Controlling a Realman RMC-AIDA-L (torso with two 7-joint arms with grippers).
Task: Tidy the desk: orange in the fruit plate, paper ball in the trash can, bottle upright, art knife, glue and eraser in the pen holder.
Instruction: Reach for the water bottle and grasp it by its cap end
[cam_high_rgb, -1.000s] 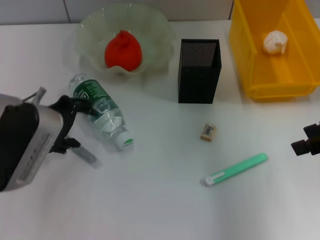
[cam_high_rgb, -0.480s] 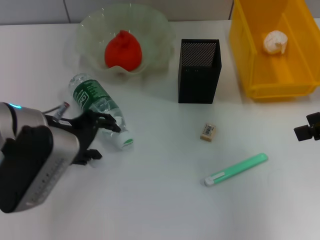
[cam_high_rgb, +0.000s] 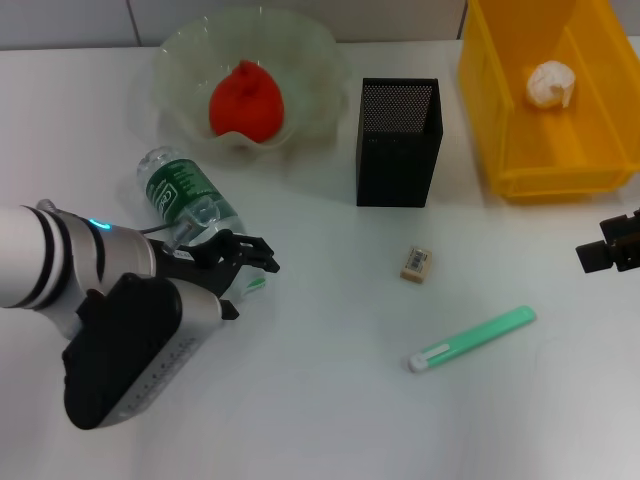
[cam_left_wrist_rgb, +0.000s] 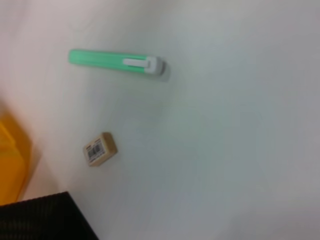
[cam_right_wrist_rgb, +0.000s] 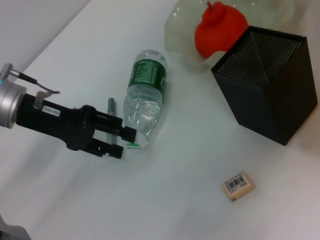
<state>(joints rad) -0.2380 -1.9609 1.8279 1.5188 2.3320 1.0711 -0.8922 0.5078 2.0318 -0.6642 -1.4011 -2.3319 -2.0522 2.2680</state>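
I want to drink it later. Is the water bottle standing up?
No, the water bottle lies on its side on the desk, beside the left end effector.

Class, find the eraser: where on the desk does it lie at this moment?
In the head view the eraser lies flat on the white desk right of centre, just in front of the pen holder and behind the green art knife, touching neither.

We see clear, glossy plastic in the bottle (cam_high_rgb: 192, 210), fine matt black metal mesh in the pen holder (cam_high_rgb: 398, 141) beside it, and smooth bright plastic in the trash can (cam_high_rgb: 520, 110), which holds the crumpled, rough paper ball (cam_high_rgb: 550, 84).
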